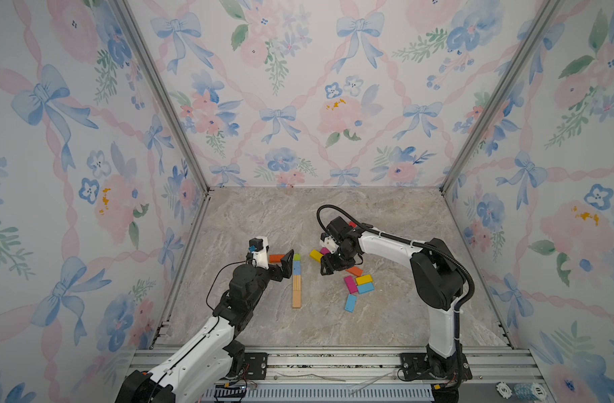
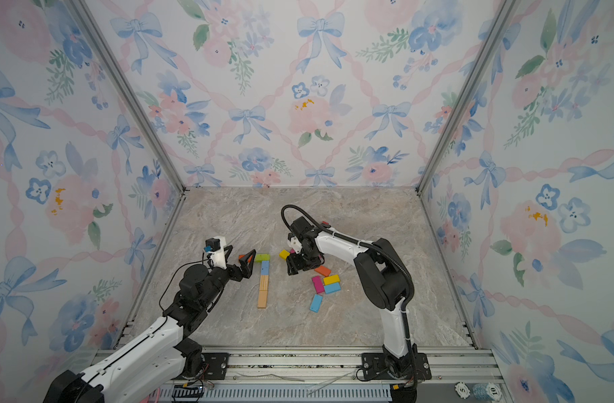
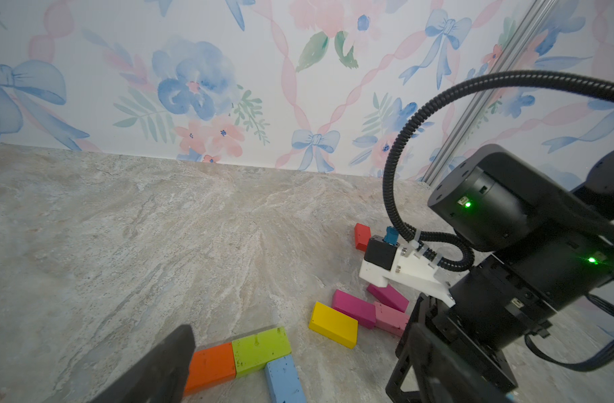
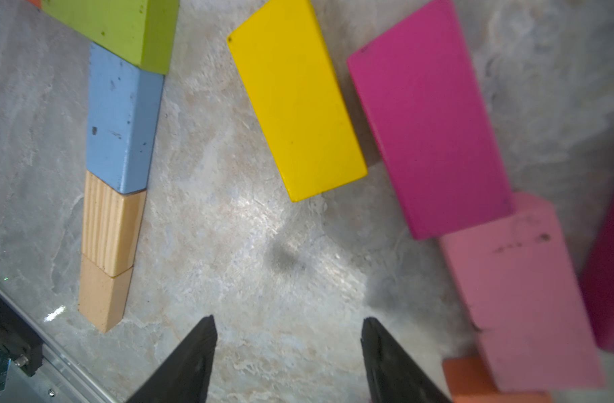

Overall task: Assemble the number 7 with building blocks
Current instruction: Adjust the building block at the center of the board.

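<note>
A figure of building blocks lies mid-table: an orange block (image 1: 275, 258) and a green block (image 1: 297, 257) in a row, then a blue block (image 1: 296, 268) and two plain wood blocks (image 1: 296, 291) running toward the front. My left gripper (image 1: 274, 260) is open and hovers high above the table near the orange block. My right gripper (image 4: 288, 328) is open over bare table with nothing between its fingers. It is just in front of a loose yellow block (image 4: 295, 101), with a magenta block (image 4: 427, 122) and a pink block (image 4: 518, 296) beside it.
More loose blocks lie right of the figure: orange (image 1: 354, 270), magenta (image 1: 349, 284), yellow (image 1: 364, 279), two blue (image 1: 365, 288), (image 1: 350, 303), and a red one (image 1: 351, 224) behind the right arm. Patterned walls enclose three sides. A metal rail (image 1: 333, 363) runs along the front.
</note>
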Robot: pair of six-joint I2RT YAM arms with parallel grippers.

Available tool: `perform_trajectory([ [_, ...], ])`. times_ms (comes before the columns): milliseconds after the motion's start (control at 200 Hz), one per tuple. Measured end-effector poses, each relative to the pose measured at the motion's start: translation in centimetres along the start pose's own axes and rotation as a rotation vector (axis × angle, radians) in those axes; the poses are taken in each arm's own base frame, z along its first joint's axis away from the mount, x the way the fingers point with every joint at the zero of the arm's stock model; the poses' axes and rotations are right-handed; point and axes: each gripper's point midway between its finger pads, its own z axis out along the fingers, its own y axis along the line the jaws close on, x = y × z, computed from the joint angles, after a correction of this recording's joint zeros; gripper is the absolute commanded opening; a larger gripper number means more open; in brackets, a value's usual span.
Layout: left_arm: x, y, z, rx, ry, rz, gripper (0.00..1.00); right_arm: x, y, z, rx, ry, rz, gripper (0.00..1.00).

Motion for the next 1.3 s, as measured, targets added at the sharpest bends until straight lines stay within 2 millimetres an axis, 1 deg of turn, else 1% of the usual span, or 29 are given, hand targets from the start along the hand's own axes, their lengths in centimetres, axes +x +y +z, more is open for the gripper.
perform_trajectory([
  [145, 0.0, 0.0, 0.0, 0.000, 0.000, 0.000, 0.98, -0.3, -0.3, 0.3, 0.007, 0.002, 0.002, 0.70],
  [250, 0.0, 0.0, 0.0, 0.001, -0.003, 0.000, 0.98, -0.9, -0.5, 1.0, 0.012, 0.003, 0.000, 0.70],
  [445, 0.0, 0.0, 0.0, 0.001, -0.003, 0.000, 0.98, -2.4, -0.6, 1.2, 0.025, -0.013, -0.027, 0.69],
  [550, 0.0, 0.0, 0.0, 0.001, -0.003, 0.000, 0.98, -3.6, -0.6, 1.4, 0.032, -0.022, -0.045, 0.69],
  [825, 0.0, 0.1, 0.0, -0.001, -0.001, 0.000, 0.98, -7.6, -1.1, 1.9, 0.064, -0.052, -0.113, 0.68],
  [900, 0.0, 0.2, 0.0, -0.006, -0.003, -0.001, 0.98, -8.2, -1.1, 2.1, 0.083, -0.052, -0.146, 0.68],
  [965, -0.1, 0.3, 0.0, -0.010, -0.004, -0.002, 0.98, -8.3, -1.1, 2.2, 0.105, -0.046, -0.177, 0.67],
  [1295, 0.2, 0.7, 0.2, -0.020, 0.005, -0.007, 0.98, -7.4, -1.1, 2.6, 0.223, -0.001, -0.342, 0.58],
])
